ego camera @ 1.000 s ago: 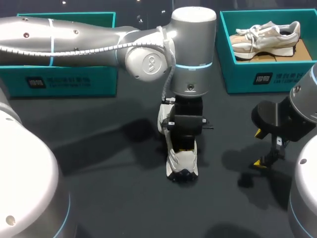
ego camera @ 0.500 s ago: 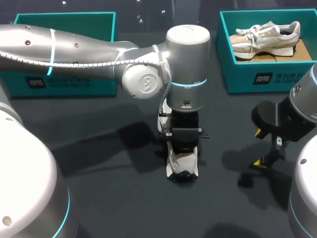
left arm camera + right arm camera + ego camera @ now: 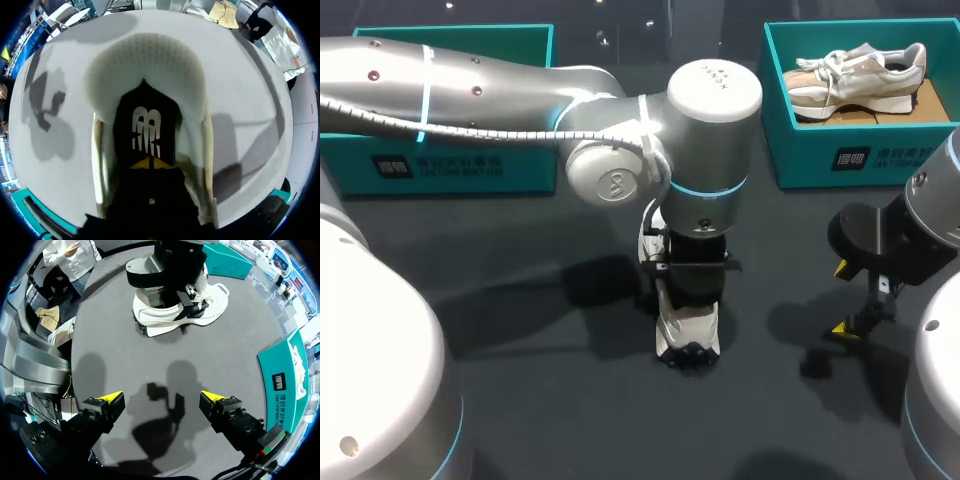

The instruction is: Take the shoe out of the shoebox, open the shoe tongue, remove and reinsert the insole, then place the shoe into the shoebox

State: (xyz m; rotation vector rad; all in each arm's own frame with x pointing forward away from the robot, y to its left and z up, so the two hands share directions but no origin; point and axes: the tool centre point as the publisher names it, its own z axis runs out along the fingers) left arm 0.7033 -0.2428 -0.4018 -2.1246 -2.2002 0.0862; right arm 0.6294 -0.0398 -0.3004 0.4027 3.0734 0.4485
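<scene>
A white shoe (image 3: 688,338) stands on the dark table at the middle, heel toward the front edge. My left arm reaches over from the left, and its gripper (image 3: 692,288) points straight down into the shoe's opening. In the left wrist view the left gripper (image 3: 150,162) is shut, its yellow tips together on the black insole (image 3: 147,127) inside the white shoe (image 3: 145,65). I cannot tell whether it pinches the insole. My right gripper (image 3: 841,298) hangs open to the right of the shoe, holding nothing. In its own view the right gripper (image 3: 162,397) is well short of the shoe (image 3: 180,310).
A teal shoebox (image 3: 820,140) at the back right holds a beige shoe (image 3: 860,65); its wall (image 3: 285,370) also shows beside the right gripper. Another teal box (image 3: 450,150) stands at the back left. Bare table lies around the shoe.
My left arm's wrist has sunk a little and turned over the shoe, with the gripper staying inside it. The shoe and the right arm have not moved.
</scene>
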